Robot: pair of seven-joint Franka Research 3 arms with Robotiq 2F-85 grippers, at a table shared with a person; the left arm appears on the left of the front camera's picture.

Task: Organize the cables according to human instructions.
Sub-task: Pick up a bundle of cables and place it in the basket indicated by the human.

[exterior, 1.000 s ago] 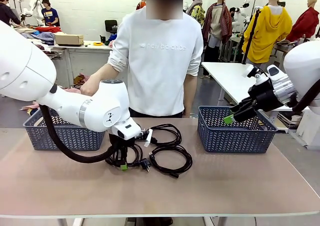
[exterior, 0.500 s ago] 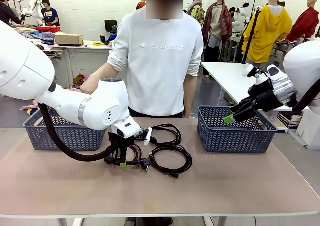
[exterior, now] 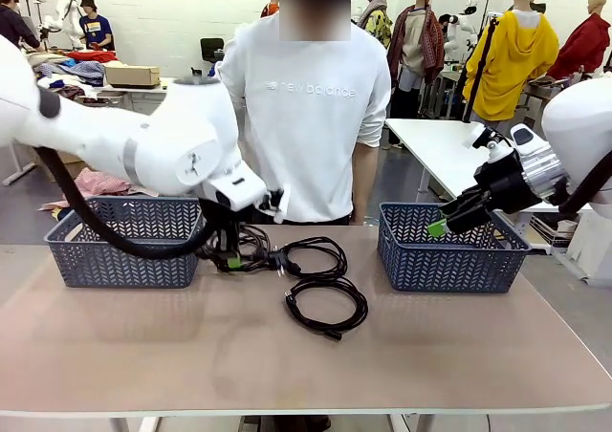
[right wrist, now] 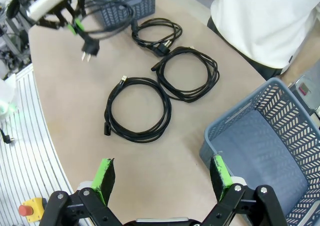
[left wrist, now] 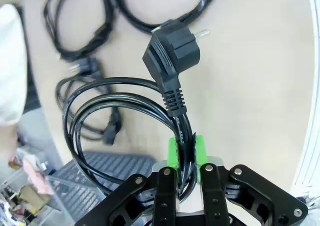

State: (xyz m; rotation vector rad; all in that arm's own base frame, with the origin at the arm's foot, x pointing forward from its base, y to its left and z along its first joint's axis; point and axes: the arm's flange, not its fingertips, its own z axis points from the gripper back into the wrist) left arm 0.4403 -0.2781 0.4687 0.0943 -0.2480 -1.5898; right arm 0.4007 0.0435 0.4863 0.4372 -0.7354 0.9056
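My left gripper hangs above the table beside the left basket, shut on a black coiled cable. In the left wrist view the green pads pinch this cable just behind its plug, and the loops sag to one side. Three more coiled cables lie on the table: one near the middle, one closer to the person, and one by the left basket. My right gripper is open and holds nothing, hovering at the near left corner of the right basket.
Two dark woven-pattern baskets stand at the far left and far right of the table. A person in a white sweatshirt stands at the far edge between them. The near half of the tabletop is bare.
My left arm has risen almost straight up, lifting the gripped cable off the table. The right arm has not moved.
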